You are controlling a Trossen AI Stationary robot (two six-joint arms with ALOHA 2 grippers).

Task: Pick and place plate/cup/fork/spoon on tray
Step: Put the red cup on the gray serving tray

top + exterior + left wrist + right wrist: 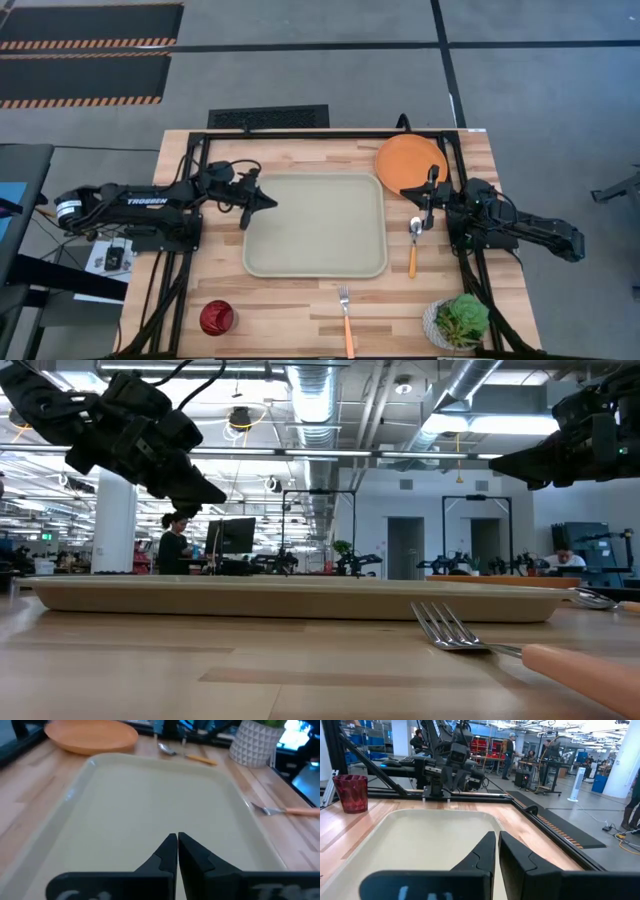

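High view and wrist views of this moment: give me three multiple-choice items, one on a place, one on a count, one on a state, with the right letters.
1. Where does the plate lie?
A. in the middle of the tray
B. on the table by the tray's far right corner
C. beside the plant pot

2. How many of the plate, cup, fork and spoon lie on the tray?
A. none
B. two
C. all four

3. How do the left gripper's fingers stand?
A. wide open
B. shut on the fork
C. shut, holding nothing

Answers:
1 B: the high view shows it on bare wood outside the rim.
2 A: the tray's surface is bare in the high and left wrist views.
3 C: the left wrist view shows the fingertips together above the tray.
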